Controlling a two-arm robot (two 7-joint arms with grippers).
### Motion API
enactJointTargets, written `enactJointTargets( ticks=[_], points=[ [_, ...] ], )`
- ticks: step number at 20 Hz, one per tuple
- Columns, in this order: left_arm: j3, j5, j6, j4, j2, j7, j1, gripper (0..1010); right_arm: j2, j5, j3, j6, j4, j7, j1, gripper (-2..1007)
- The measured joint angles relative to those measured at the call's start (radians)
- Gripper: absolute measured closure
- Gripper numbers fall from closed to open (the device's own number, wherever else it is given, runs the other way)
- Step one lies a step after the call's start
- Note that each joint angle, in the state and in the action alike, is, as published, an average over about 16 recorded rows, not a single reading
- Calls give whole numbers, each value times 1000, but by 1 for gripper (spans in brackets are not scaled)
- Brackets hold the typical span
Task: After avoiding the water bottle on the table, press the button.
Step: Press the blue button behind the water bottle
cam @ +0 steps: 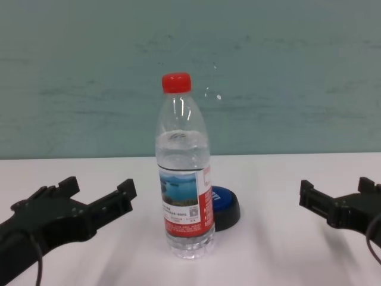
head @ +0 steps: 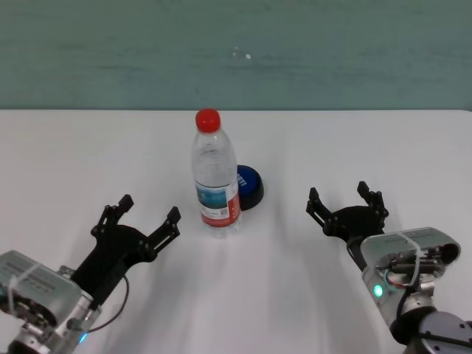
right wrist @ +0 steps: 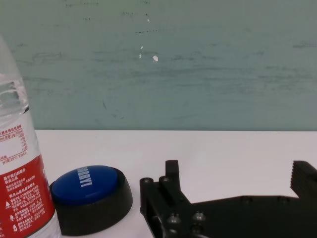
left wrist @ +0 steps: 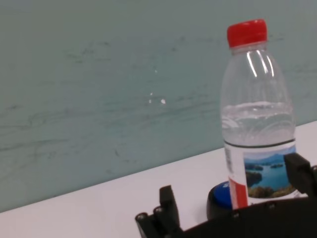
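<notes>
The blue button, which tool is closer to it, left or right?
Right, narrowly. The right tool sits open to the right of the button with bare table between. The left tool is open on the far side of the water bottle.

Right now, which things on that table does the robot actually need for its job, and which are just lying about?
Part of the job:
- button, blue-topped, to be pressed
- water bottle, upright just in front of it, to be avoided
- table they stand on
- left gripper and right gripper, both open, low over the table

Just lying about:
- nothing else that shows
</notes>
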State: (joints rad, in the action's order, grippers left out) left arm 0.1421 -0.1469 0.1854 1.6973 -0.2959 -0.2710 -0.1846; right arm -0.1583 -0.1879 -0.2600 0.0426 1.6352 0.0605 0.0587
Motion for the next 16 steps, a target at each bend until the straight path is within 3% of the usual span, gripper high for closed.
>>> enactJointTargets(
  ticks=[16],
  points=[
    [20,33,2,-37,13,11,27,0,0,0,0,0,0,0,0,1]
  ],
)
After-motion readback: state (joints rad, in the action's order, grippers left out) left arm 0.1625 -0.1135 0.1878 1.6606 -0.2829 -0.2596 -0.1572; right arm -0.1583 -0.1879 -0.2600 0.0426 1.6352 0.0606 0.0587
